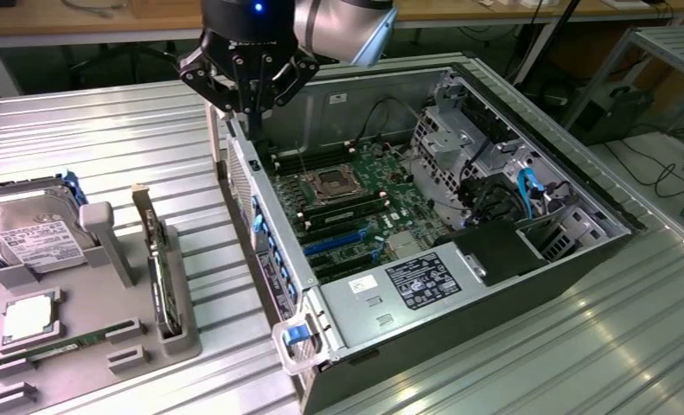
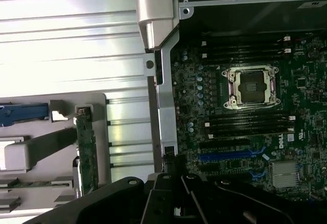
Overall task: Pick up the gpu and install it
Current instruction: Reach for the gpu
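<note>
The gpu (image 1: 157, 259) stands on edge in a slot of the grey holder (image 1: 99, 337), dark and thin, with its bracket end at the top. In the wrist view the gpu (image 2: 88, 152) shows as a narrow green-brown board edge. My gripper (image 1: 249, 111) hangs shut with nothing in it, above the far end of the left wall of the open computer case (image 1: 497, 268), to the exterior view's right of the gpu and higher. Its dark fingers (image 2: 171, 178) meet over the case wall. The motherboard's blue slots (image 1: 335, 244) (image 2: 230, 156) lie bare inside the case.
The grey holder also carries a hard drive (image 1: 36, 238), a processor (image 1: 28, 318) and a green memory stick (image 1: 65, 347). Inside the case are the processor socket (image 1: 328, 183) (image 2: 251, 85), drive cages (image 1: 463, 147) and black cables. Everything rests on a ribbed metal table (image 1: 572, 346).
</note>
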Robot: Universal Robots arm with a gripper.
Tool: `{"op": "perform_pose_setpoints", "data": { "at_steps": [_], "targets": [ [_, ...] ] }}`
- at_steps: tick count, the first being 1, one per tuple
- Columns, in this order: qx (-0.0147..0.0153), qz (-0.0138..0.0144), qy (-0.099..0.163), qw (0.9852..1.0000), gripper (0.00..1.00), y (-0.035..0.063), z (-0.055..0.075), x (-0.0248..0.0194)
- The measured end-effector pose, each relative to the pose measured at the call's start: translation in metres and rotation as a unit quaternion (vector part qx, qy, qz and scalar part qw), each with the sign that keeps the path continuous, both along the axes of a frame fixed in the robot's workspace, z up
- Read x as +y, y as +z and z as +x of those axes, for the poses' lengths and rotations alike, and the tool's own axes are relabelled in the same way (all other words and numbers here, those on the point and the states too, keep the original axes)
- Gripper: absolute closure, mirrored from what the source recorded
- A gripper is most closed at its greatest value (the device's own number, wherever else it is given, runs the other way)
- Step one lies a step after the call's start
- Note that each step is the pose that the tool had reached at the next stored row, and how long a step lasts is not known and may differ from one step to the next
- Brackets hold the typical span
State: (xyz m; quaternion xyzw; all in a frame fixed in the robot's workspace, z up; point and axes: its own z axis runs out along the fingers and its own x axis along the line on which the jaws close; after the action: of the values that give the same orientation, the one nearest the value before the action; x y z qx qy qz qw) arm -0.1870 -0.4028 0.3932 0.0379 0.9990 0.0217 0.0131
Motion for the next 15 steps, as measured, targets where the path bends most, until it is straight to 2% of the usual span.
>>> {"op": "perform_pose_setpoints", "data": {
  "at_steps": [15],
  "targets": [
    [0.0000,0.0000,0.000,1.0000,0.89,0.0000,-0.0083,-0.0007]
  ]
}}
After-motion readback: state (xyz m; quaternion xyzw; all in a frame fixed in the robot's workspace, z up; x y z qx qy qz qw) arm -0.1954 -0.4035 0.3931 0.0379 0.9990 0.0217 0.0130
